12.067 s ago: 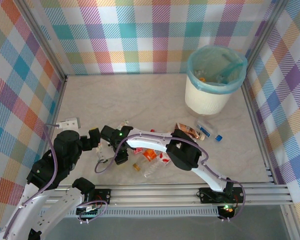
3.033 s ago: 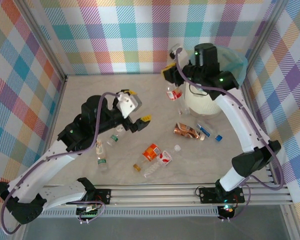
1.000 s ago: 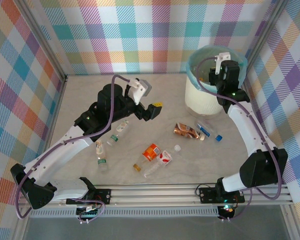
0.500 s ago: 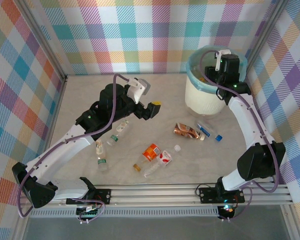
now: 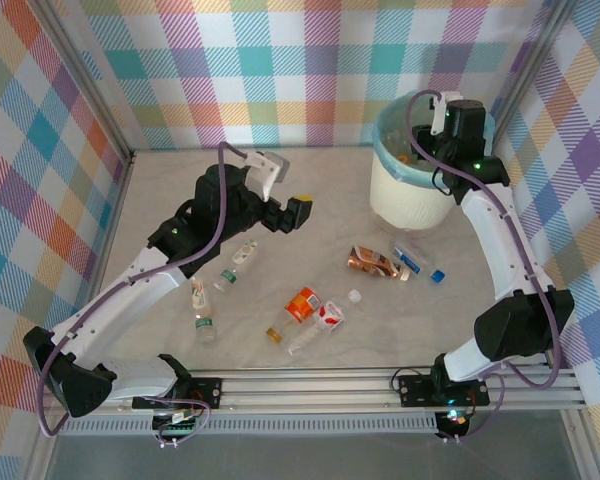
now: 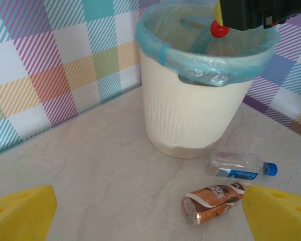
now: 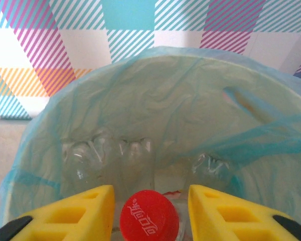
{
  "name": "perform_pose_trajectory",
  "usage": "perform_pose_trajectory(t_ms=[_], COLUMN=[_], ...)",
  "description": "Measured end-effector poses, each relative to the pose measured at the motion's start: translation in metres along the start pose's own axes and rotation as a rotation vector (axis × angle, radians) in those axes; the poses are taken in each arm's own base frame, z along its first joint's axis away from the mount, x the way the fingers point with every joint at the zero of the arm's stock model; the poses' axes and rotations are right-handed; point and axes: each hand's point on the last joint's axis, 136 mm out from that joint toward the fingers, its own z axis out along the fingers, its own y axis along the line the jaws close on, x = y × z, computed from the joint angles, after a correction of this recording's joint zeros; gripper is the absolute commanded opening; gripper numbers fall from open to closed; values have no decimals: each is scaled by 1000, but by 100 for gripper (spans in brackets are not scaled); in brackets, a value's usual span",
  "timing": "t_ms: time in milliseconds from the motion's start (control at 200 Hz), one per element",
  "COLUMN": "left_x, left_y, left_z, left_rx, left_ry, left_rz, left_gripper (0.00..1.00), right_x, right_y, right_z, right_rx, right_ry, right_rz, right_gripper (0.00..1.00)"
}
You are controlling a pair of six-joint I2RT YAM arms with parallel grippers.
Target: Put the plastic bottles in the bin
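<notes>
1. Several plastic bottles (image 5: 302, 303) lie on the table (image 5: 180, 190), apart from the bin (image 5: 408, 195). The right gripper (image 5: 448, 128) hangs over the bin's rim.
2. Left wrist: the left gripper (image 6: 148, 213) is spread wide and empty, facing the bin.
3. Right wrist: the right gripper pinches a red-capped bottle (image 7: 149, 219) above the liner (image 7: 155, 100). It should let go only once centred over the opening. The bottle's body is cut off.

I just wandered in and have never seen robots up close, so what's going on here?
The right arm's fingers hold a red-capped bottle over the bin, apparently about to drop it in. The left arm's fingers hang open above the table, holding nothing. Several more bottles lie on the table.
</notes>
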Motion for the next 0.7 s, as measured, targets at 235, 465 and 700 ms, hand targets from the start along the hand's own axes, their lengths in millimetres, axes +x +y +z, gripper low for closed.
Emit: perform_pose_trajectory(t_ms=[235, 465, 700], left_x=[5, 10, 10], left_y=[10, 12, 16], left_z=[0, 0, -1], left_rx=[-28, -33, -50], left_ry=[19, 33, 32], left_rz=[-23, -34, -40], left_gripper=[95, 95, 95], right_x=[14, 13, 27], right_y=[4, 6, 9], right_z=[25, 38, 48], right_rx=[-3, -7, -25], right_ry=[46, 62, 131], right_rz=[-3, 14, 40], right_gripper=[37, 41, 60])
